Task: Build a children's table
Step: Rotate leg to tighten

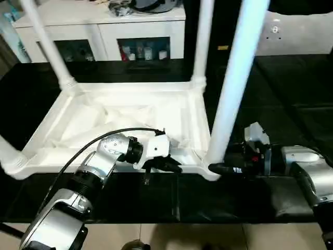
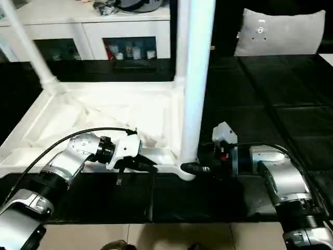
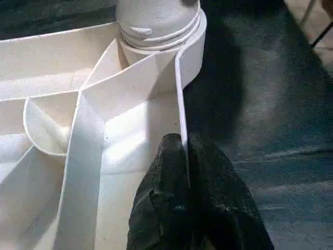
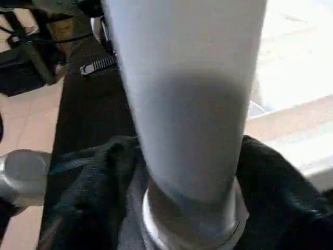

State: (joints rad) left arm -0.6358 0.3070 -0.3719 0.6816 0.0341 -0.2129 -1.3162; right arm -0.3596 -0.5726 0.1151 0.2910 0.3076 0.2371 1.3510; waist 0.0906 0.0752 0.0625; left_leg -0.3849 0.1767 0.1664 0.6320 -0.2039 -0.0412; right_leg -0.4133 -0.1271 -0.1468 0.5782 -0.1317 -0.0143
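Note:
The white children's table lies upside down on the black work table, its ribbed underside (image 1: 125, 117) facing up. Legs stand in the far-left socket (image 1: 49, 49), the far-right socket (image 1: 203, 41) and the near-right socket (image 1: 237, 83). A fourth leg (image 1: 8, 151) shows at the near-left corner. My left gripper (image 1: 164, 165) is shut on the top's near rim (image 3: 179, 88), one finger (image 3: 166, 172) inside the thin wall and one outside. At the base of the near-right leg (image 4: 187, 104), my right gripper (image 1: 218, 168) is shut on it, just above the socket.
A white cabinet (image 1: 104, 28) with glass doors stands behind the work table. A pale cushion-like object (image 2: 281, 31) sits at the back right. Bare black table cover (image 1: 291, 88) stretches to the right. The table's near edge drops to a beige floor (image 1: 182, 237).

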